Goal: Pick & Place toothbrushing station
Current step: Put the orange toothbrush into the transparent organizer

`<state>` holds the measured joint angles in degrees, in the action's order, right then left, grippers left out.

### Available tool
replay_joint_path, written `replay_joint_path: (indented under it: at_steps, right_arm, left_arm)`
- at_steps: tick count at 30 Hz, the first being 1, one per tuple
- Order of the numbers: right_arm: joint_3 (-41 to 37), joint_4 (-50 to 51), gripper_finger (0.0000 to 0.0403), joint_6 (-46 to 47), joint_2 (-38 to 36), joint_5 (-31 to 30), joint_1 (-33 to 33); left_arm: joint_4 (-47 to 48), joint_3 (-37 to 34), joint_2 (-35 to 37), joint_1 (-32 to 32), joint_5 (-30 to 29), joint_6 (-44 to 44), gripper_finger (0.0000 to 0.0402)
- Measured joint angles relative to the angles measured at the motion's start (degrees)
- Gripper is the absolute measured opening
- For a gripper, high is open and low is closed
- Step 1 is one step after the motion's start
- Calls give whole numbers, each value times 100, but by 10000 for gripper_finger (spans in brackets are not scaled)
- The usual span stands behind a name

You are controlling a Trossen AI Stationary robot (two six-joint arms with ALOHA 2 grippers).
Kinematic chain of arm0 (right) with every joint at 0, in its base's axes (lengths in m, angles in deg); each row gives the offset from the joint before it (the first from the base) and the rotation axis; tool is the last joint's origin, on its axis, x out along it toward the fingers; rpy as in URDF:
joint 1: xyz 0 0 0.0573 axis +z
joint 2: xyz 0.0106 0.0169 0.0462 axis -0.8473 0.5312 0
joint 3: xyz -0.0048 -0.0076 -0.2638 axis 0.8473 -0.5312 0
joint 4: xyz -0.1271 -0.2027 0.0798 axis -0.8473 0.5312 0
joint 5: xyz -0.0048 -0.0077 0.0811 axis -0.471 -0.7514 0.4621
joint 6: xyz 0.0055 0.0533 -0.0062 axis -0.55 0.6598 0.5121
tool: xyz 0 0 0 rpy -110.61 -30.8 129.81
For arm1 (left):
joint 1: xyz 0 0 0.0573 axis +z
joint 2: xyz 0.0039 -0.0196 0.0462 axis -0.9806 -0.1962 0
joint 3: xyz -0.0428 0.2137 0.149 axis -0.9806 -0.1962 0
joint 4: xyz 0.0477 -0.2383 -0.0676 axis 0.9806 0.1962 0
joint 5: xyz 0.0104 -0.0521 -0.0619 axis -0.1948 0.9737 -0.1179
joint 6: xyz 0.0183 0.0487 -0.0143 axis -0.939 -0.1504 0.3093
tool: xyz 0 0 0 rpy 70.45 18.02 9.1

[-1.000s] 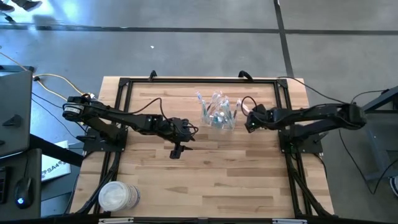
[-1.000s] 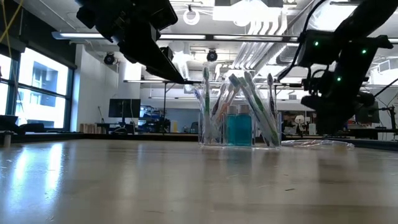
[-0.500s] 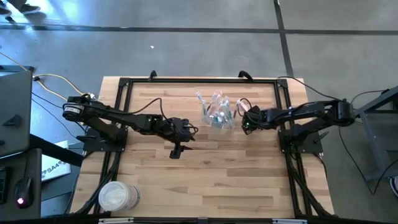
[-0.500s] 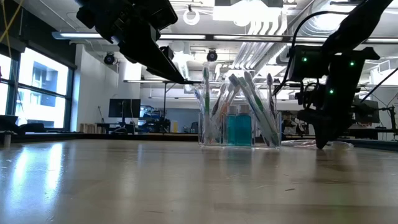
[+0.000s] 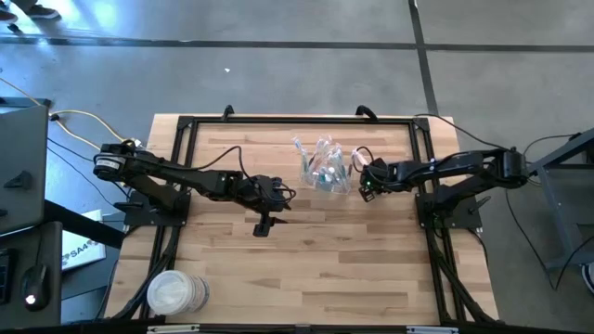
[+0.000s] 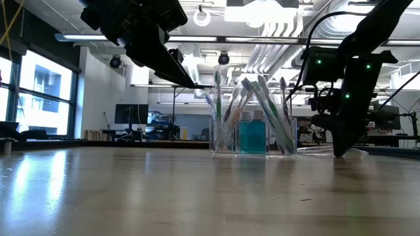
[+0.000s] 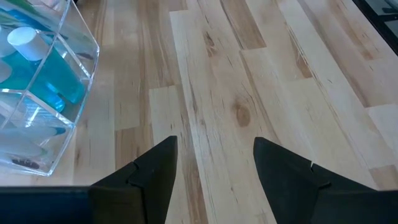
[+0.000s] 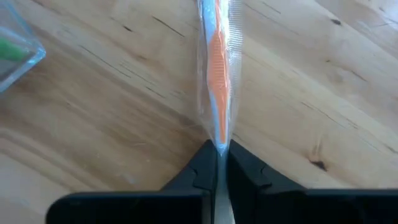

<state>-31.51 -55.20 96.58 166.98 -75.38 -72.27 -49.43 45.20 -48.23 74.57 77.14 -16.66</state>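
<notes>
Wood: one tabletop [image 5: 316, 250] of pale butcher-block planks, knots and grain showing, edged by a black metal frame.
Arms: two, dark, jointed. Left arm reaches in from the table's left side, right arm from the right.
Discs: one stack of white round discs [image 5: 174, 293] at the near left corner of the table, well apart from everything else.
Holder: one clear plastic holder [image 6: 252, 137], flat-walled with sharp corners, split into compartments, standing upright toward the far middle of the table.
Holder contents: slim toothbrushes [image 6: 217, 108] leaning out at angles, several, exact count cannot tell; white, green and blue handles show. At least one blue bottle [image 7: 51, 68] with a white cap inside.
Wrapped toothbrush: one, orange and blue, in crinkled clear film [image 8: 217, 68], lying flat on the wood just right of the holder.
Right gripper [image 8: 219, 163]: down at the tabletop beside the holder, fingers clamped on the end of the wrapped toothbrush.
Left gripper [image 7: 214, 162]: hovering over bare wood left of the holder, fingers spread, nothing between them.
</notes>
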Motion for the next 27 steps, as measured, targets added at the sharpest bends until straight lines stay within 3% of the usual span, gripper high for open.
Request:
replay_joint_path:
  at_steps: [8,16,20,27]
  right_arm:
    - [-41,173,9,33,-244,-554,-6]
    - [-39,741,8,178,-1072,-1095,59]
    - [-33,728,8,147,-1575,-1262,358]
    - [-33,671,8,84,-2631,-2126,1185]
  left_arm:
    - [-2,0,0,0,5,2,210]
    - [-37,0,0,0,8,58,210]
    - [-48,0,0,-2,12,197,210]
    - [-51,0,0,-2,12,200,210]
